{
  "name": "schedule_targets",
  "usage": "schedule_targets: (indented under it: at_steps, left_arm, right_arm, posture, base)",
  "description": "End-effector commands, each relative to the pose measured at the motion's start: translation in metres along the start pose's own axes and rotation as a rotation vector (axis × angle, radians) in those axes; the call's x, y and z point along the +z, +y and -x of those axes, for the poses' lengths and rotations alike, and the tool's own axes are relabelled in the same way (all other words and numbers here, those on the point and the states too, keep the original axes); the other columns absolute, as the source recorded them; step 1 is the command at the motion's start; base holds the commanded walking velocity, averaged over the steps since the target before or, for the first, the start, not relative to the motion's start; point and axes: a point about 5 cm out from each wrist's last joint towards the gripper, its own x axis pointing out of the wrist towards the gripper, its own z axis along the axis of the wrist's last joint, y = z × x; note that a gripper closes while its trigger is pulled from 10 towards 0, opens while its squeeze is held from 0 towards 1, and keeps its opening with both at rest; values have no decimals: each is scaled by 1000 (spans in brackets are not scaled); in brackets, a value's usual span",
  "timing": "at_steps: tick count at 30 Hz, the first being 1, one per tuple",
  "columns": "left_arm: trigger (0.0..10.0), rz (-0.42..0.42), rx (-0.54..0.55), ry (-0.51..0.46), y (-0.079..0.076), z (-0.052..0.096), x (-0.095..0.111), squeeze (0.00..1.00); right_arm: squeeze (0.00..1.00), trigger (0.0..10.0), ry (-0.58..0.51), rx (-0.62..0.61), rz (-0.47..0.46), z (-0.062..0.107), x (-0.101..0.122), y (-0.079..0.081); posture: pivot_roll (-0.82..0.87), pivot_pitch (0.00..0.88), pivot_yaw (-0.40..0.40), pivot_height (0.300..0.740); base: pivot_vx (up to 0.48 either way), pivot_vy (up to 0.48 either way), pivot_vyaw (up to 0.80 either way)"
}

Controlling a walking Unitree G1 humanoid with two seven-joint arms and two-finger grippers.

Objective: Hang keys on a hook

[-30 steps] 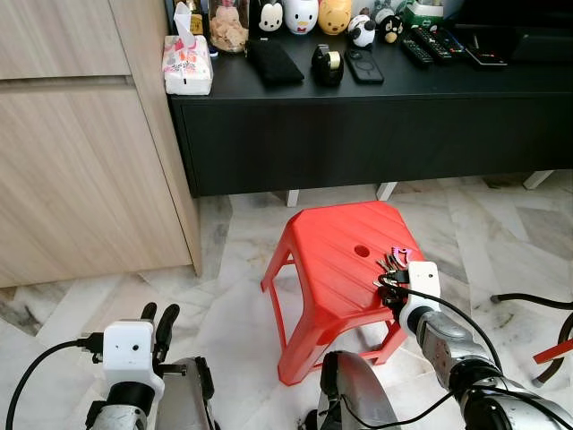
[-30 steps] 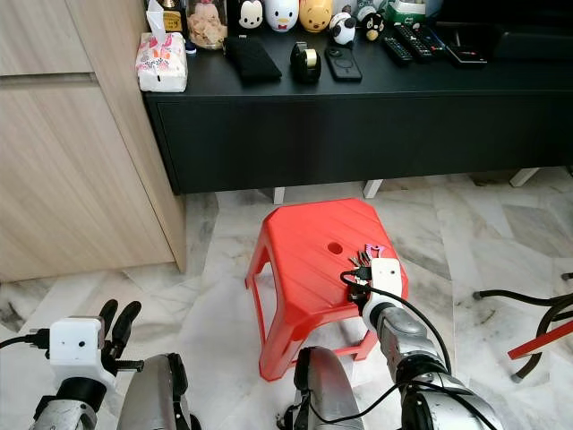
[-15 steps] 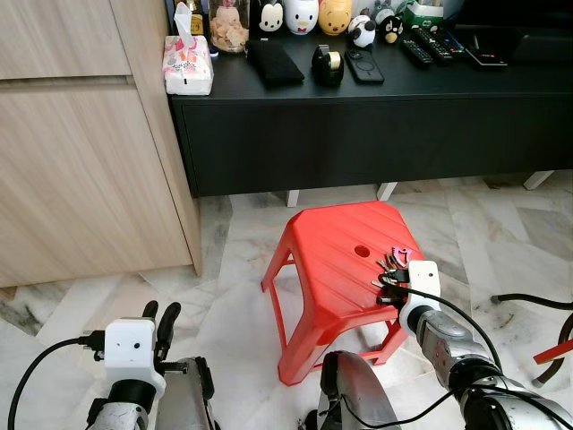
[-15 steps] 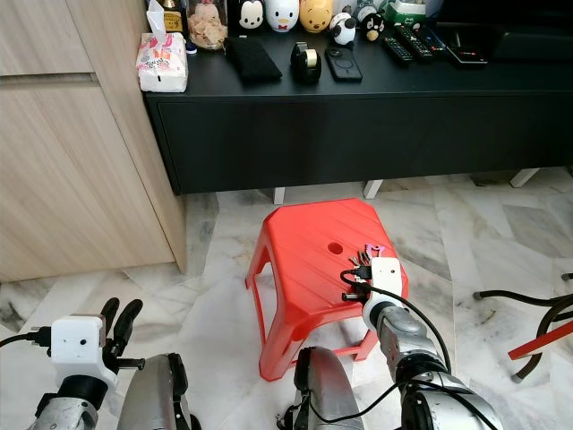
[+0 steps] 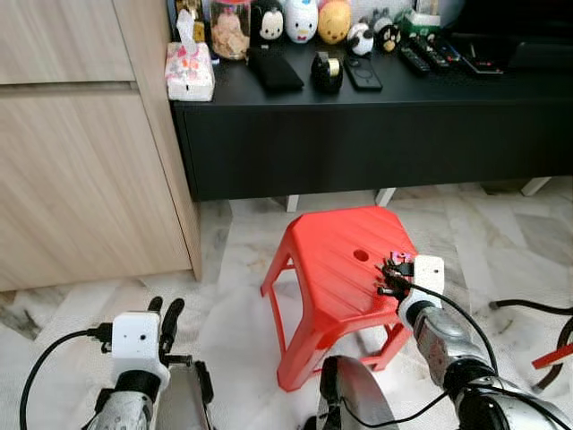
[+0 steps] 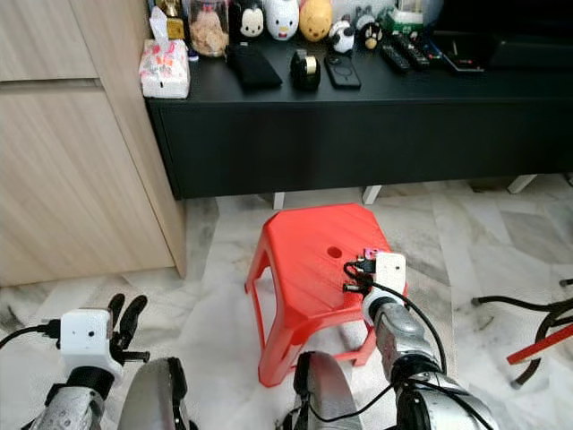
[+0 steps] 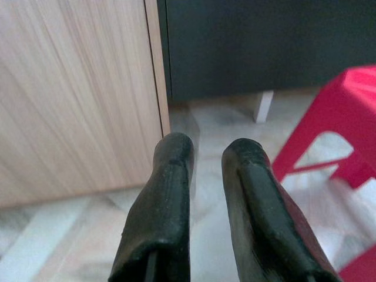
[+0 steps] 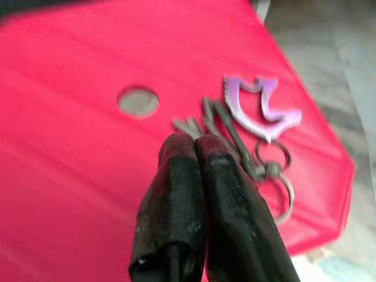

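Note:
A bunch of silver keys (image 8: 235, 126) with a purple charm (image 8: 258, 108) and rings lies on the right side of the red plastic stool (image 5: 336, 260), past its round hole. My right gripper (image 8: 195, 141) reaches in low over the stool's near right corner. Its fingers are pressed together on the near ends of the keys (image 5: 394, 262), which fan out from the tips and rest on the seat. My left gripper (image 5: 163, 311) hangs low at the left over the floor, its fingers (image 7: 173, 158) slightly apart and holding nothing.
Behind the stool stands a black low console (image 5: 358, 134) carrying a tissue box (image 5: 190, 67), toy figures, a tape roll and remotes. A wooden cabinet (image 5: 81, 161) fills the left. Black cables (image 5: 528, 309) lie on the marble floor at the right.
My right gripper has edged a little up and to the right. The head view has shifted slightly. The left arm stays where it was.

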Motion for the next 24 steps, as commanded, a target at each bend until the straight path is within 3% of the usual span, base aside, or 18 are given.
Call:
schedule_targets:
  at_steps: [1, 6, 7, 11, 13, 14, 20, 24]
  left_arm:
    - [10000, -10, 9, 8, 3, -1, -4, 0]
    - [10000, -13, 15, 8, 5, -8, -6, 0]
    - [10000, -15, 17, 7, 5, -10, -7, 0]
    - [10000, -18, 18, 8, 4, -15, -10, 0]
    - [10000, -19, 17, 6, 4, -15, -12, 0]
    - [10000, -19, 16, 5, 5, -16, -12, 0]
    - [10000, -19, -26, -34, -2, -30, -4, 0]
    - [10000, -15, -47, -53, -6, -34, 0, 0]
  right_arm:
    - [0, 0, -28, -14, -21, 0, 3, -1]
    - [0, 0, -52, -17, -21, -1, 5, 3]
    - [0, 10000, -61, -17, -12, -1, 7, 5]
    - [0, 10000, -131, -3, 31, -1, 16, 3]
    - [0, 10000, -405, 54, 73, 26, 42, -11]
    - [0, 10000, -445, 64, 80, 32, 47, -11]
    - [0, 10000, -521, 96, 75, 42, 60, -1]
    - [0, 10000, -542, 36, 43, 47, 58, -6]
  posture:
    - [92, 20, -139, 587]
    - [88, 0, -128, 587]
    - [84, 0, -125, 587]
    - [76, 0, -110, 587]
    - [60, 0, -98, 587]
    - [47, 0, -91, 587]
    - [24, 0, -66, 587]
    - [32, 0, -60, 587]
  base:
    - [0, 0, 0]
    - [0, 0, 0]
    - [0, 0, 0]
    - [0, 0, 0]
    - [0, 0, 0]
    - [0, 0, 0]
    - [0, 0, 0]
    - [0, 0, 0]
